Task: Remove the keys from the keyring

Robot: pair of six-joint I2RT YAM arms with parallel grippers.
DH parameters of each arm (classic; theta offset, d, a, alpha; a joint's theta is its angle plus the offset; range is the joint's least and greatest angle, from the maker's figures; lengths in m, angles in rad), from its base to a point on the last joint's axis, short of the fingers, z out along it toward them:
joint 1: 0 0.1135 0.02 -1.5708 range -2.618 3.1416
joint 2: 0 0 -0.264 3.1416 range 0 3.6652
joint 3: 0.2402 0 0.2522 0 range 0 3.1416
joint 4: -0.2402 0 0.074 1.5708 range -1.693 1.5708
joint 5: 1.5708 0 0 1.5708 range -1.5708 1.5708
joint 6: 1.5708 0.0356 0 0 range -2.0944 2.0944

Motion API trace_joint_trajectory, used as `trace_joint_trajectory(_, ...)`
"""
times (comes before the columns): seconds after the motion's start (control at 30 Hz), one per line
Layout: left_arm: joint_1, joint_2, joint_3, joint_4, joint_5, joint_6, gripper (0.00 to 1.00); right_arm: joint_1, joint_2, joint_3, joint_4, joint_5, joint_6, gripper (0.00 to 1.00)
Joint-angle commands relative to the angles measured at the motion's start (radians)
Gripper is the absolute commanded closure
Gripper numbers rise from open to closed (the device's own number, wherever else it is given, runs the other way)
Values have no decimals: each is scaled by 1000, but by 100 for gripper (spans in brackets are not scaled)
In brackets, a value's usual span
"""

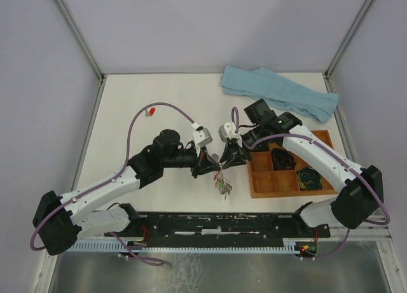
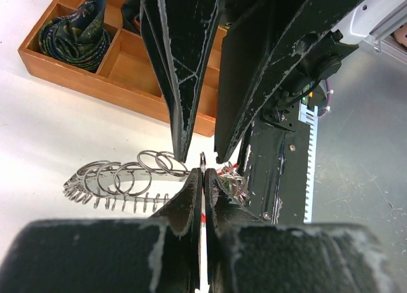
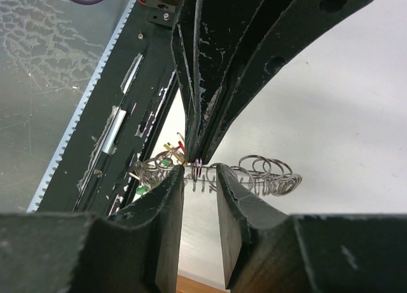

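The keyring (image 1: 218,172) hangs off the table between my two grippers, a silvery ring fringed with small metal loops (image 2: 124,177). A bunch of keys (image 1: 223,187) with red and green heads dangles from its near end (image 3: 159,161). My left gripper (image 2: 203,173) is shut on one small loop of the keyring. My right gripper (image 3: 200,172) faces it from the other side, open, its two fingertips astride the ring wire close to the left gripper's pinch. In the left wrist view the right gripper's fingers (image 2: 184,83) come down from above.
A wooden compartment tray (image 1: 261,192) lies at the right, with dark coiled bundles (image 1: 283,158) in two of its compartments. A light blue towel (image 1: 280,93) lies at the back right. The black base rail (image 1: 222,223) runs along the near edge.
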Motion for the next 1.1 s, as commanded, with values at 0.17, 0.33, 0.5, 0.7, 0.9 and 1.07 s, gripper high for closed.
trace_joint_trajectory(0.17,1,-32,42,82,23,39,97,26,20,5,25,-10,14,71)
trace_joint_trajectory(0.33,1,-37,38,86,17,38,97,28,23,9,20,-8,11,84)
trace_joint_trajectory(0.5,1,-43,31,94,16,34,97,30,29,20,1,-9,-1,95)
trace_joint_trajectory(0.7,1,-55,20,102,9,28,97,29,29,16,-1,-20,-4,91)
trace_joint_trajectory(0.9,2,-67,17,102,2,28,97,30,32,12,-1,-9,-9,87)
trace_joint_trajectory(1.07,2,-66,17,104,2,28,97,34,35,13,-2,-7,-7,87)
